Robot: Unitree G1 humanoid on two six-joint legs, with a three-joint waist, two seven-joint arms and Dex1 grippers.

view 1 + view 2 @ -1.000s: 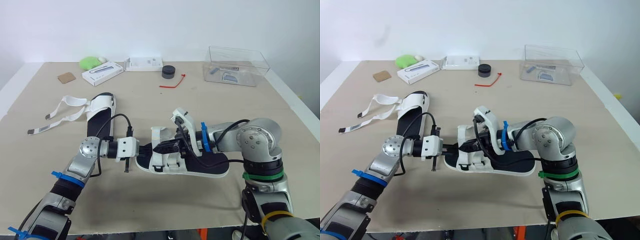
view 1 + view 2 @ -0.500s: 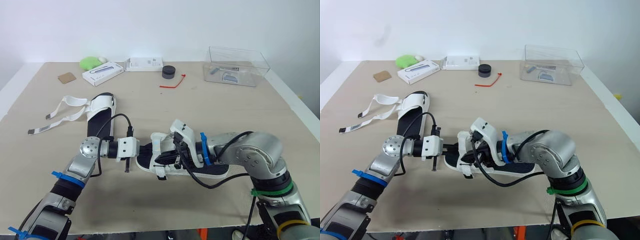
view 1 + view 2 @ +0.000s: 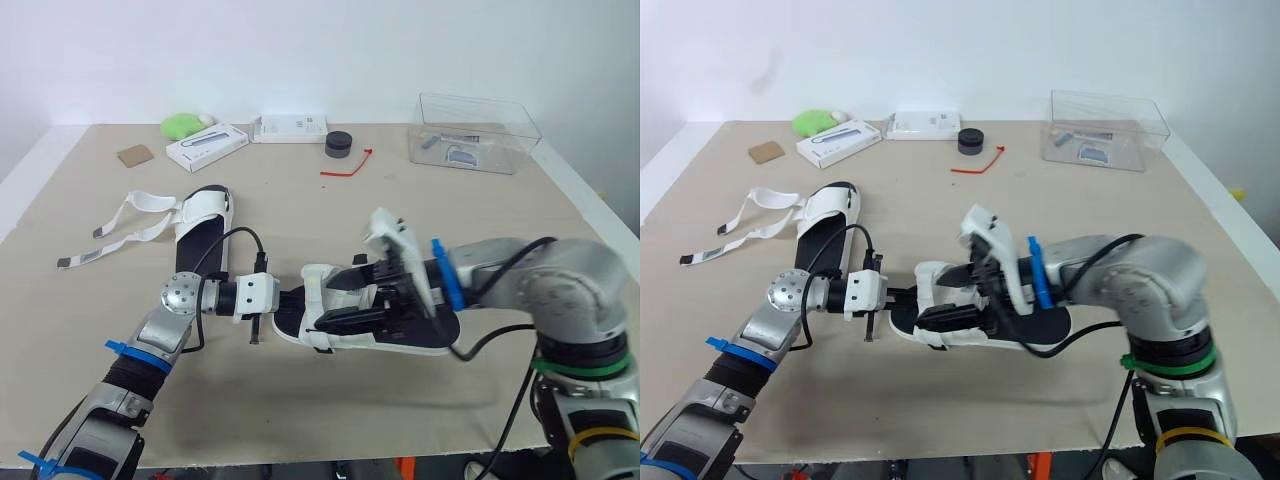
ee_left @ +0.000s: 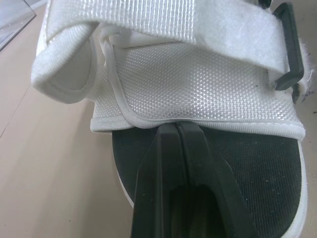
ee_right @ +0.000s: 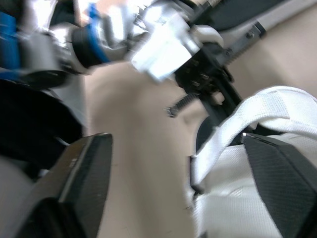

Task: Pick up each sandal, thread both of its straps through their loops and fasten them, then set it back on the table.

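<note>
Right gripper [image 3: 350, 297] has drawn back from the straps [image 4: 198, 20], fingers spread wide over the near sandal [image 3: 318, 285] on the table [image 3: 300, 200]. Left gripper [image 4: 176, 130] is clamped on that sandal's white upper edge. The strap nearest the left gripper isn't fastened yet; next, probably fold it back and fasten it.
</note>
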